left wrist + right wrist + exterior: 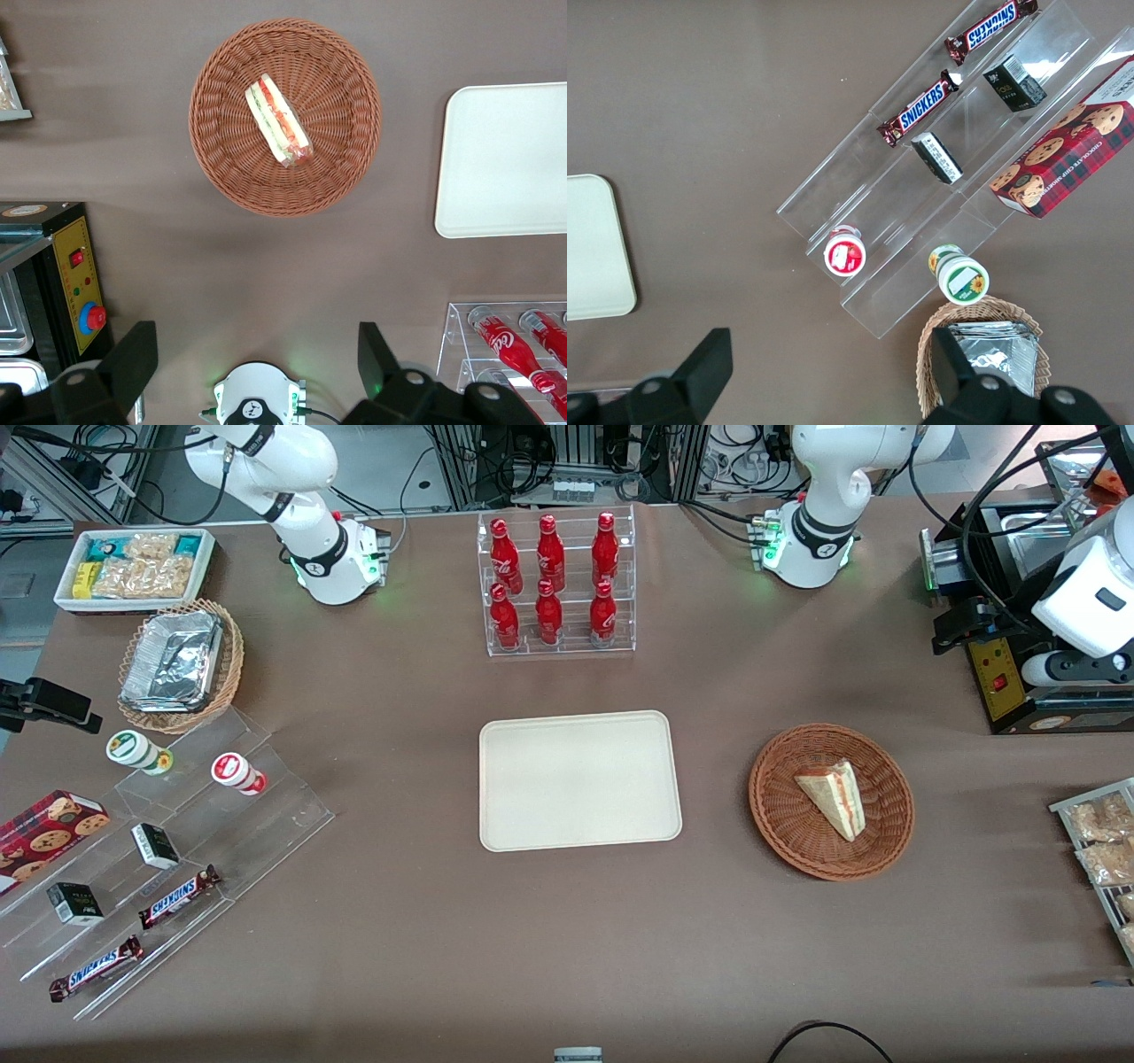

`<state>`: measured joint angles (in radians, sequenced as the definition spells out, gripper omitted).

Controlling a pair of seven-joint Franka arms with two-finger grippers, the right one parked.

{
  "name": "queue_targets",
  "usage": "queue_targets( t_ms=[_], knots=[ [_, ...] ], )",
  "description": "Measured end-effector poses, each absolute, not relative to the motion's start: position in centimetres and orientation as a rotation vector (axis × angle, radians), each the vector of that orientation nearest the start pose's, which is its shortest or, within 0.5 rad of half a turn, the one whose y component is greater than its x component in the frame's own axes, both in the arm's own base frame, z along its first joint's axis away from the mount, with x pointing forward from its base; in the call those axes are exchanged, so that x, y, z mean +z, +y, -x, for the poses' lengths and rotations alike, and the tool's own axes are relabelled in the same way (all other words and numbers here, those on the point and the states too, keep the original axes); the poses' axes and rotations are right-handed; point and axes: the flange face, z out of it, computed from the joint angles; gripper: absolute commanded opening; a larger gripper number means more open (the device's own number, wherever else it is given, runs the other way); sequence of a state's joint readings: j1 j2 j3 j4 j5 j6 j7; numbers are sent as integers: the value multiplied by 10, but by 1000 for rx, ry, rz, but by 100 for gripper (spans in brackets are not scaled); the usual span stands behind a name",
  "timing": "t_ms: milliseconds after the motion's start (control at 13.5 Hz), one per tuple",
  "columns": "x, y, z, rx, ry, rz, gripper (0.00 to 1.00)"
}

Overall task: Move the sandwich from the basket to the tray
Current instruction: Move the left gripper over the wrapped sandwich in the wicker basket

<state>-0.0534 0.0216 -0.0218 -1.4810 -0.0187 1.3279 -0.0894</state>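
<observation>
The bench [399, 921] under me is covered in a matte brown cloth; at its edge farthest from the front camera stand metal frames with cables. My hand [257, 363] hangs high above the bench, released, its two fingers [133, 359] spread wide with nothing between them, up near my own arm's base. The sandwich [833, 797] lies in the basket [780, 815]; the tray [580, 779] sits bare beside the basket, apart from it, toward the parked arm's end. A clear rack of red bottles [554, 584] stands farther from the front camera than the tray. My wrist view shows the sandwich's red and green filling edge, which the front view barely gives; only the front view shows the white bin of snacks [137, 567].
</observation>
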Motion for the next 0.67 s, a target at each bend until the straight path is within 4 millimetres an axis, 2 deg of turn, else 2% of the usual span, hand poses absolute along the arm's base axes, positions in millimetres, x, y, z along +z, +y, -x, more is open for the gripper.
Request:
queue_targets(
  t_ms=[296, 667],
  knots=[
    [630, -42, -536, 291, -19, 3132, 100],
    [588, -44, -564, 315, -21, 3130, 100]
  ],
)
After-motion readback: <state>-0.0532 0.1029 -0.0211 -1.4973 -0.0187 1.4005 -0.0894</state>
